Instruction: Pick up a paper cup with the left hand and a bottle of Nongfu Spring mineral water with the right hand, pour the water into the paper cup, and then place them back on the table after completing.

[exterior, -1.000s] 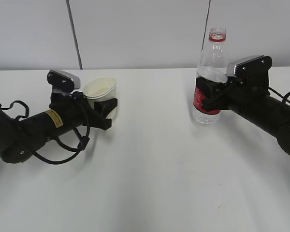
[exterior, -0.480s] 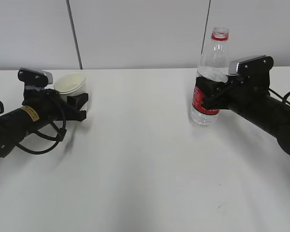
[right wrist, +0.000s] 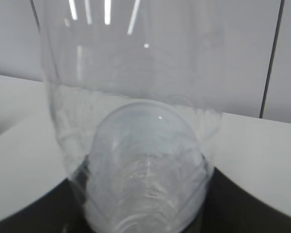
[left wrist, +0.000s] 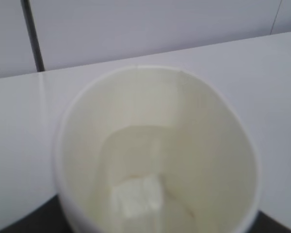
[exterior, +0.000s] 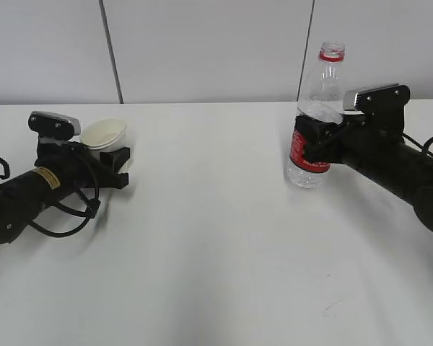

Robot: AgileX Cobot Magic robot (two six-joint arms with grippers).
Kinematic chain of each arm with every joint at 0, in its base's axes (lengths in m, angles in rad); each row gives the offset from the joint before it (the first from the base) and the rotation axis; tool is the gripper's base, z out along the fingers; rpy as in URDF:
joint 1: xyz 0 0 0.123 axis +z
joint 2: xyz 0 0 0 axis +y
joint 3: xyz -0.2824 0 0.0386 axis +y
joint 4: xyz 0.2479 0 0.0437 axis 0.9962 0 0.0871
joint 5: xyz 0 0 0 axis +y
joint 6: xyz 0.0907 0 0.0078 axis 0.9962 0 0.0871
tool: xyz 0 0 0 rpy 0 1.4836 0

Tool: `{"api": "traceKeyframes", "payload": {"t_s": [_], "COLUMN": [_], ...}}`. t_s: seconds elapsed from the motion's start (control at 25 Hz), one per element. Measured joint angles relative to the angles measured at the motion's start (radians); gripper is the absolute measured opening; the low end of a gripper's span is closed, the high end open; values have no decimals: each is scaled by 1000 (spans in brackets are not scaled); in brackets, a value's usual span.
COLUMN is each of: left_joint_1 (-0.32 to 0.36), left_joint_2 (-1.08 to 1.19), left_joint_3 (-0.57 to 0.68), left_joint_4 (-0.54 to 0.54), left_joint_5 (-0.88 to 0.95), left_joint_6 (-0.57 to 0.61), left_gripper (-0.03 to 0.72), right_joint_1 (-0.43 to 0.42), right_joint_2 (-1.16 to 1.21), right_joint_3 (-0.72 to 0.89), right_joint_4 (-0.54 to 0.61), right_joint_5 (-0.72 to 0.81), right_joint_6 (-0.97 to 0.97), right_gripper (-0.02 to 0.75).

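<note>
The white paper cup [exterior: 105, 132] sits tilted in my left gripper [exterior: 112, 153], which is shut on it low over the table [exterior: 216, 238] at the far left. The cup's open mouth fills the left wrist view [left wrist: 155, 150], with a pale glint at its bottom. The clear Nongfu Spring bottle [exterior: 315, 101], with a red label and no cap, stands almost upright in my right gripper [exterior: 312, 141], which is shut on its label band. Its base is at or just above the table. In the right wrist view the bottle [right wrist: 140, 145] sits between dark fingers [right wrist: 252, 204].
A pale wall with two dark vertical seams [exterior: 110, 50] runs behind the table. A small dark scuff mark [exterior: 330, 308] lies near the front right. The cup and the bottle are far apart, with bare table between them.
My left arm has swung left and down with the cup, most of it in the first half second. The bottle and my right arm have barely moved.
</note>
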Motion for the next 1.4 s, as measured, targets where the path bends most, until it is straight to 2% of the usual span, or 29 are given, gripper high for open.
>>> {"api": "traceKeyframes", "payload": {"t_s": [0.4, 0.6, 0.72, 0.92, 1.0, 1.4], "left_joint_1": [0, 0, 0, 0, 0, 0], "left_joint_2": [4, 4, 4, 5, 6, -28], "left_joint_3": [-3, -3, -3, -3, -3, 51], "left_joint_4": [-18, -18, -19, -28, -38, -53], "left_joint_5": [-6, -4, 1, 2, -5, -12], "left_joint_6": [0, 0, 0, 1, 1, 1], "left_gripper": [352, 376, 414, 560, 596, 618], "right_joint_1": [0, 0, 0, 0, 0, 0], "right_joint_2": [0, 0, 0, 0, 0, 0], "right_joint_3": [0, 0, 0, 0, 0, 0], "right_joint_4": [2, 2, 2, 10, 17, 40], "right_joint_5": [2, 2, 2, 2, 2, 2], "right_joint_6": [1, 1, 1, 1, 1, 1], "right_gripper": [335, 335, 335, 335, 335, 335]}}
